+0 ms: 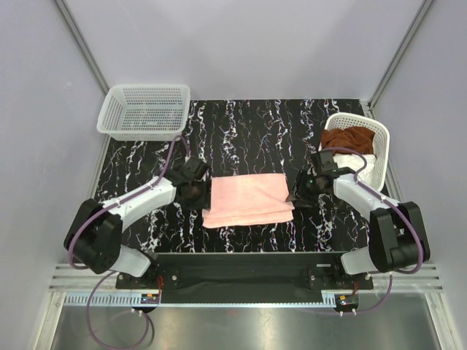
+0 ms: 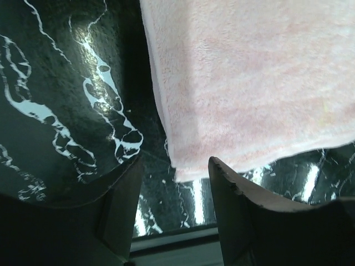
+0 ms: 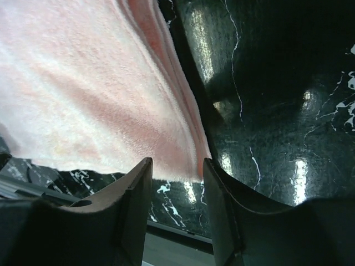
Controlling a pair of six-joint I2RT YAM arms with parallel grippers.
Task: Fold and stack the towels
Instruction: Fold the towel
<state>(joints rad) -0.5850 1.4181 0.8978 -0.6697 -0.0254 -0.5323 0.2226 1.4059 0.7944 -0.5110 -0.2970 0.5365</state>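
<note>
Left hand (image 2: 175, 177): jaws parted to a middling gap, nothing between them. The near-left corner of the pale pink towel (image 1: 246, 199) lies just past the fingertips, flat on the bench (image 1: 255, 131), with the dark marble showing through the gap. Right hand (image 3: 176, 166): same story, jaws apart and gripping nothing, with the towel's right edge lying beside and just beyond the fingers.

From overhead the two hands flank the pink towel, one at each short end, low over the bench. The towel sits mid-bench as a tidy rectangle. Layered edges show along its near side, so I read it as folded at least once (how many layers, I cannot count from here).

Progress, as I judge it: one towel of three is folded, or nearly so. It looks long enough to take another fold across, though that is my call and not something the pictures settle.

Left to do:
- the rust-brown towel (image 1: 349, 137) is bunched in the right-hand basket (image 1: 384, 149)
- the white towel (image 1: 363, 162) is in the same basket, tucked under and beside the brown one
- no stack yet: only the pink towel is laid out

The far-left basket (image 1: 117, 120) holds nothing I can see. Roughly a third done, I would say.
</note>
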